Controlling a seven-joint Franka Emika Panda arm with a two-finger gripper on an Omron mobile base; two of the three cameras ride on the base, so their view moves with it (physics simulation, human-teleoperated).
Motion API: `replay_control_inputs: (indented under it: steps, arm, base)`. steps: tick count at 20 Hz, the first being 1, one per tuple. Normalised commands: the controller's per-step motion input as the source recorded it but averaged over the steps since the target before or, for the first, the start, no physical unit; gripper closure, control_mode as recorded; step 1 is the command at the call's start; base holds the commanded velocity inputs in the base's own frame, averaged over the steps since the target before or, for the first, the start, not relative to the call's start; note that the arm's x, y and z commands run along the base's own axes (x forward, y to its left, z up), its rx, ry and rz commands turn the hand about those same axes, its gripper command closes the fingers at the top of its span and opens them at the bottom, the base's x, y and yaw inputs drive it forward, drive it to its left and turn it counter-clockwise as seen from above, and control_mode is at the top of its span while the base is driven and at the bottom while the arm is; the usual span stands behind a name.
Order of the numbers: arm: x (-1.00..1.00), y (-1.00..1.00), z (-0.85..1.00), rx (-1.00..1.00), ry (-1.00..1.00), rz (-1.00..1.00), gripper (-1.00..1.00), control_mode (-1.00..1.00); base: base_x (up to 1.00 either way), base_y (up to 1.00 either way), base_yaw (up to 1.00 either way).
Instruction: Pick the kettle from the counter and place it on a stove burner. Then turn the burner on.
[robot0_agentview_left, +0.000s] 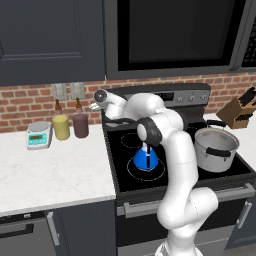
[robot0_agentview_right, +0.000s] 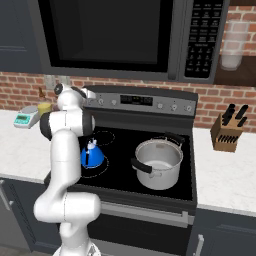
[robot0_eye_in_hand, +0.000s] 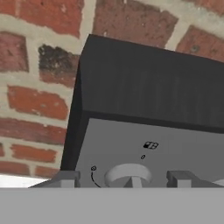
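Note:
The small blue kettle (robot0_agentview_left: 146, 157) (robot0_agentview_right: 91, 156) stands upright on the glossy black stove, inside the large white-ringed front-left burner (robot0_agentview_left: 131, 172) (robot0_agentview_right: 103, 170). My gripper (robot0_agentview_left: 93, 106) (robot0_agentview_right: 90, 94) (robot0_eye_in_hand: 124, 178) is raised at the left end of the stove's grey control panel (robot0_agentview_left: 185, 97) (robot0_agentview_right: 140, 100), well above and behind the kettle. It is open. In the hand view, a round grey knob (robot0_eye_in_hand: 129, 174) sits between its two spread fingertips (robot0_eye_in_hand: 65, 178). Whether they touch the knob, I cannot tell. The white marble counter (robot0_agentview_left: 55, 175) (robot0_agentview_right: 20, 145) lies left of the stove.
A large silver pot (robot0_agentview_left: 216, 147) (robot0_agentview_right: 159, 162) with black handles occupies the stove's right side. A knife block (robot0_agentview_left: 240, 110) (robot0_agentview_right: 227, 131) stands on the right counter. A small scale (robot0_agentview_left: 39, 135) (robot0_agentview_right: 25, 118) and two jars (robot0_agentview_left: 61, 126) stand at the brick wall on the left. A microwave (robot0_agentview_left: 175, 35) hangs overhead.

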Motion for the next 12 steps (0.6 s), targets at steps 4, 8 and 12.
replay_control_inputs:
  steps: [4,8,12]
  arm:
    - [0.19,-0.03,-0.10,0.00,0.00,0.00,-1.00,-1.00]
    - [0.08,-0.13,-0.04,0.00,0.01,0.00,-1.00,-1.00]
    - [0.00,-0.18,0.00,0.00,-0.03,0.00,-1.00,-1.00]
  base:
    - [0.00,0.00,0.00]
    - [0.00,0.00,0.00]
    - [0.00,0.00,0.00]
